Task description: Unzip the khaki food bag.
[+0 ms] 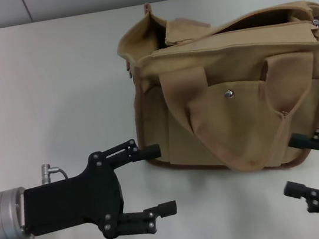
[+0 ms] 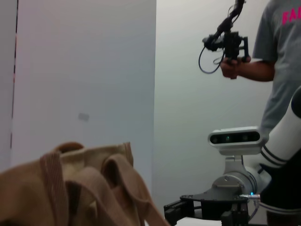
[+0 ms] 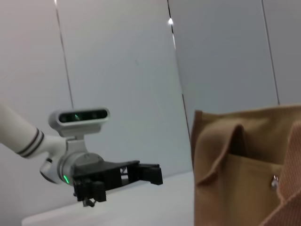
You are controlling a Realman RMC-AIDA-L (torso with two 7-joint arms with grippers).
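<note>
– Where's the bag (image 1: 233, 91)?
– On the table (image 1: 43, 94), toward one o'clock, top gaping.
– And the claws?
– Left gripper (image 1: 156, 180) at seven, right gripper (image 1: 297, 165) at five, both spread, holding nothing.

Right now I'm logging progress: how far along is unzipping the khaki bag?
Done: the khaki food bag's top already gapes open along the back. In hand: nothing; the left gripper and right gripper are open near its base, touching nothing. Left: whether any zipper remains closed isn't clear.
</note>
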